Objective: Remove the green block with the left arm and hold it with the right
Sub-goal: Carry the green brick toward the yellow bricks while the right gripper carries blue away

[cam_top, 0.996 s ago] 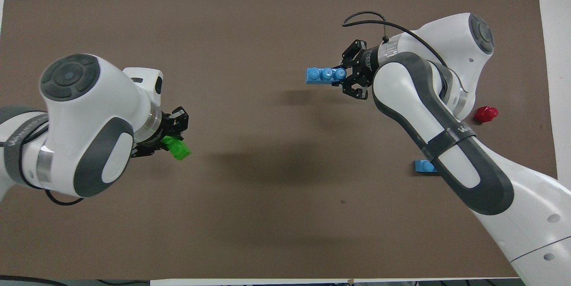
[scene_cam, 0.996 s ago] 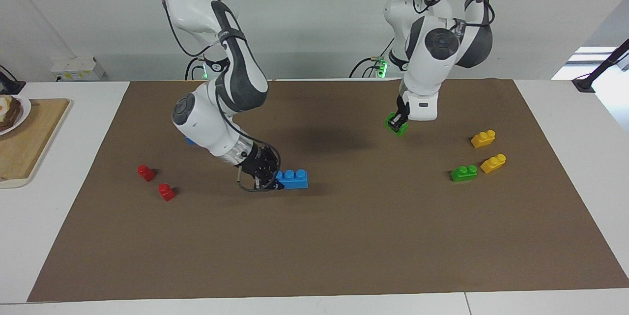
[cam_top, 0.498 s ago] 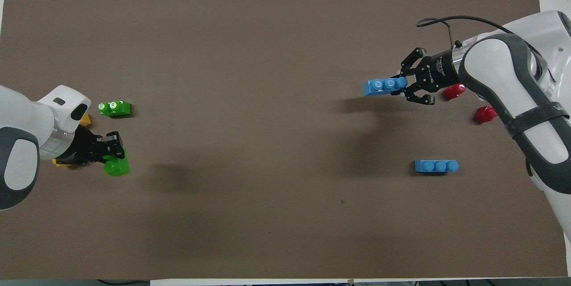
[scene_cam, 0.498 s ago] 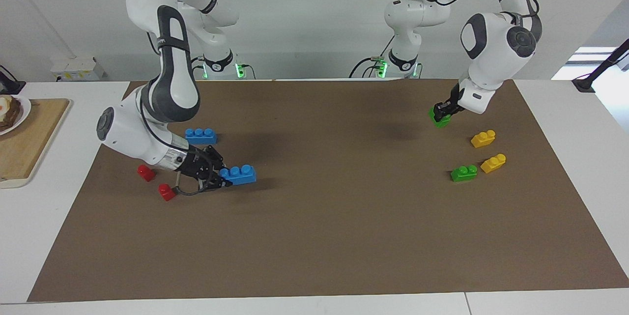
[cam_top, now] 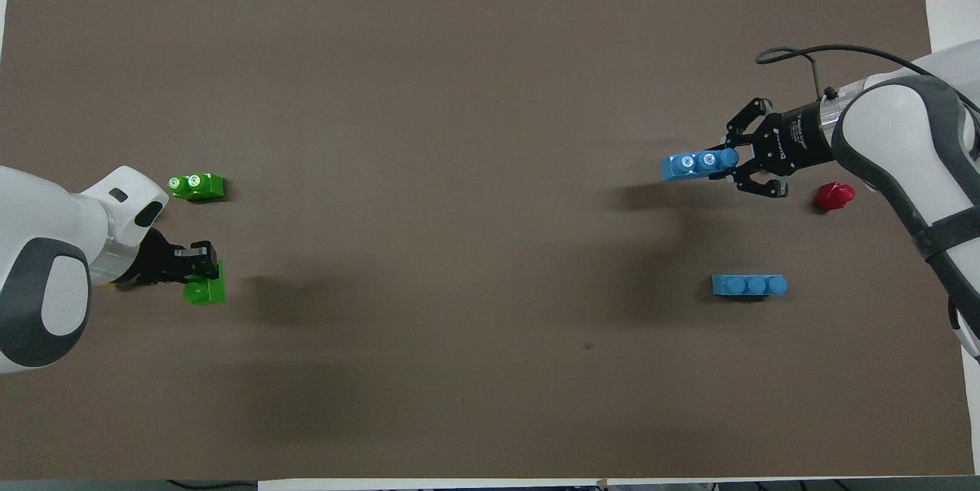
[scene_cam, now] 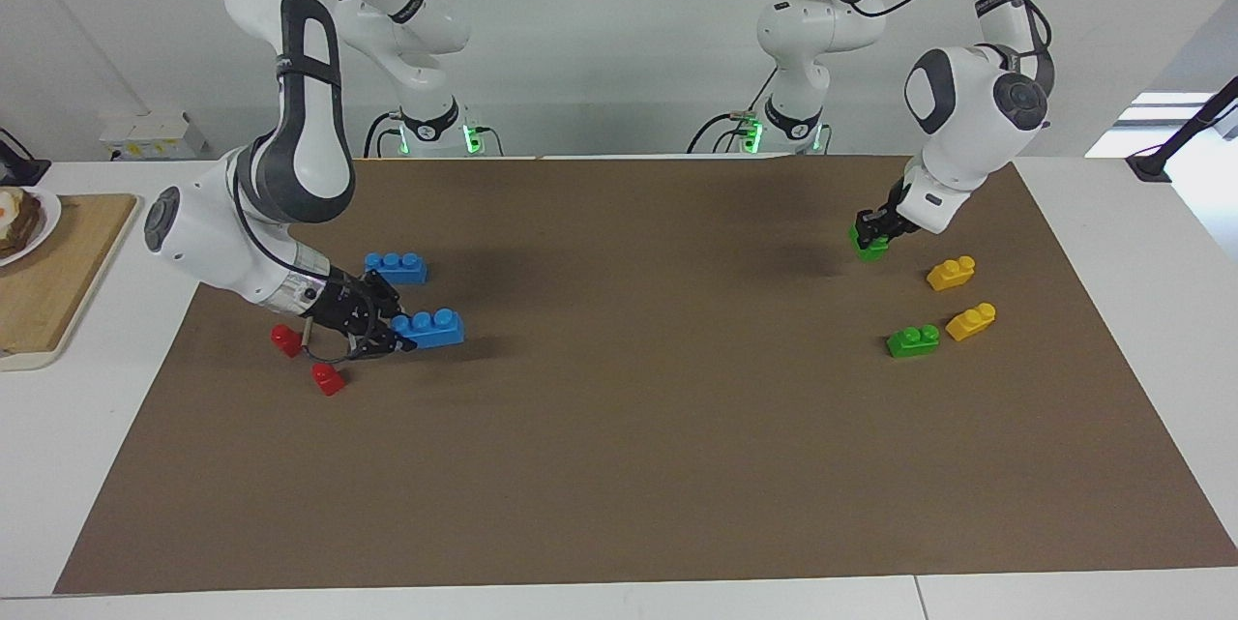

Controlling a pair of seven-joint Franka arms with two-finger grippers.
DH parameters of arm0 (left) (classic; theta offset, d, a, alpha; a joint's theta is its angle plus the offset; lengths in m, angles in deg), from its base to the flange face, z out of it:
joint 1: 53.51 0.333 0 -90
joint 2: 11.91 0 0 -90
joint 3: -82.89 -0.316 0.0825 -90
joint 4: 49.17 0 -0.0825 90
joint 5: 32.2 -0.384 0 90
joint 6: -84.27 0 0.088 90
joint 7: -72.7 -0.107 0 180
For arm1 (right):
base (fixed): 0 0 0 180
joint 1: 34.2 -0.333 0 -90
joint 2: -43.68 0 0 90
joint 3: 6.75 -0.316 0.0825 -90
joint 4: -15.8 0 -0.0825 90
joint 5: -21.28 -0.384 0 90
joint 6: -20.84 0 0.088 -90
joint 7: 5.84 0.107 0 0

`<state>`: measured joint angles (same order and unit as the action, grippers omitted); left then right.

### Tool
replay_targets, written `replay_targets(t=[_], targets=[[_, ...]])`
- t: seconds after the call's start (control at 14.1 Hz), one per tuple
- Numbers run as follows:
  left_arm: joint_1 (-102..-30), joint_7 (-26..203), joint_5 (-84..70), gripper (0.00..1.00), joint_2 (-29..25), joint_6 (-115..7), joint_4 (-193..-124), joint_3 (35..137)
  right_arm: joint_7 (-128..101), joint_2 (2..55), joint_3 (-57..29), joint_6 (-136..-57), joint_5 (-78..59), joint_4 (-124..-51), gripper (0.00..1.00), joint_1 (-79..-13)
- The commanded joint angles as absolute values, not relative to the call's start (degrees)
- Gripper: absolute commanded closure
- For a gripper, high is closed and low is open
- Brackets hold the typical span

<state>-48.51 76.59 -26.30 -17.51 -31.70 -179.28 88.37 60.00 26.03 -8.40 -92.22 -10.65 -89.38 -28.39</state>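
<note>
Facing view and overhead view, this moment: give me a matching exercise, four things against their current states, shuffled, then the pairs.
Things:
1. bright green two-stud plastic brick nearest the robots
2. blue three-stud plastic brick by the red blocks
3. second blue three-stud brick
4. second green two-stud brick

States:
A. lies free on the brown mat, beside a yellow two-stud brick
B. gripped by the left gripper
C. gripped at one end by the right gripper
D. lies free on the mat, nearer the robots than the held blue brick

Pairs: 1-B, 2-C, 3-D, 4-A
</note>
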Motion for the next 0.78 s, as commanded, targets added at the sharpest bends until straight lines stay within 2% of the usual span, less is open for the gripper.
replay_targets(t=[0.0, 0.28, 0.71], targets=[[-45.4, 74.3, -26.5, 1.00, -17.6, -36.3, -182.2, 88.8, 56.6, 28.6, -9.2, -96.4, -10.1, -95.2, 1.00, -26.6], [-44.0, 74.3, -31.1, 1.00, -15.9, -39.5, -182.2, 88.8, 56.0, 30.2, -9.2, -102.9, -10.1, -102.0, 1.00, -26.1], [-44.8, 74.5, -31.2, 1.00, -13.1, -44.1, -184.1, 88.9, 56.0, 30.4, -9.2, -105.2, -10.1, -104.6, 1.00, -24.5]])
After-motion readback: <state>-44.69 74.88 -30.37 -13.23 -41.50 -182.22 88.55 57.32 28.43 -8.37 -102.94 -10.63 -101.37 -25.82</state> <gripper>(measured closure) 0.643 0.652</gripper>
